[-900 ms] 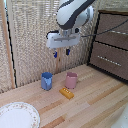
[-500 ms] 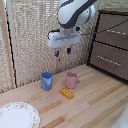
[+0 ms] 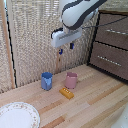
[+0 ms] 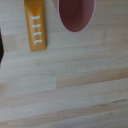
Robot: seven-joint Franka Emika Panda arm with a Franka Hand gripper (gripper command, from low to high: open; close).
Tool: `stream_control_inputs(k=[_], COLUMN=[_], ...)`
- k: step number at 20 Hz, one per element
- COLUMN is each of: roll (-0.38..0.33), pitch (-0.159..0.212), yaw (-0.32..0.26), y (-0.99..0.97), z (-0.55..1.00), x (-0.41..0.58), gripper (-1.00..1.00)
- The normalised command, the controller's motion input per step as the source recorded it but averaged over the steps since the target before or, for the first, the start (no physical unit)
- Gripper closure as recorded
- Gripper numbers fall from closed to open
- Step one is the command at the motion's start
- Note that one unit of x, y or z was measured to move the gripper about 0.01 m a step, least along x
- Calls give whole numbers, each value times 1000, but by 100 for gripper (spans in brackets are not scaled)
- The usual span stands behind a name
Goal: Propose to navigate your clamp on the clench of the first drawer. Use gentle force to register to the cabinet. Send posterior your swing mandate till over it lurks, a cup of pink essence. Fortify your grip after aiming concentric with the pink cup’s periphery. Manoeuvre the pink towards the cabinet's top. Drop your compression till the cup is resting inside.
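Wood fills most of the exterior view: a pale plank table (image 3: pixel 95 100) across the lower half of the frame, with a reed blind (image 3: pixel 35 40) hanging behind it. At the upper centre the white arm (image 3: pixel 80 12) reaches in from the top edge and ends in the end effector (image 3: pixel 66 49), whose two blue-tipped fingers (image 3: pixel 61 51) point straight down. The fingers stand a little apart with a clear gap between them, and nothing is held there. The end effector hangs in the air, well above the things on the table.

Below it, near the middle of the frame, the pink cup (image 3: pixel 71 80) stands upright on the table with its mouth open upward. Just to its left stands a blue cup (image 3: pixel 46 80), also upright, close by but not touching. A flat yellow block (image 3: pixel 66 93) lies in front of the pink cup, slightly lower in the frame. A patterned plate (image 3: pixel 17 116) sits in the lower left corner.

On the right edge stands the cabinet (image 3: pixel 102 50), dark brown. Both drawer fronts look closed: the first drawer (image 3: pixel 112 31) with the clench (image 3: pixel 116 32), and a lower drawer (image 3: pixel 107 61) beneath.

The wrist view looks down on the pink cup's open mouth (image 4: pixel 77 14) at the top edge, the yellow block (image 4: pixel 36 26) beside it, and bare planks below.
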Motion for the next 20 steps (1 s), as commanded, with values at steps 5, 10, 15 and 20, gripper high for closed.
stream_control_inputs(k=[5, 10, 15, 20], roll=[-368, -375, -375, -375], pitch=[-3, 5, 4, -21], yaw=[153, 146, 154, 168], y=[-42, -6, -13, -26], z=[0, 0, 0, 0], x=[-8, -42, -76, -27], gripper=[-100, -100, -100, -100])
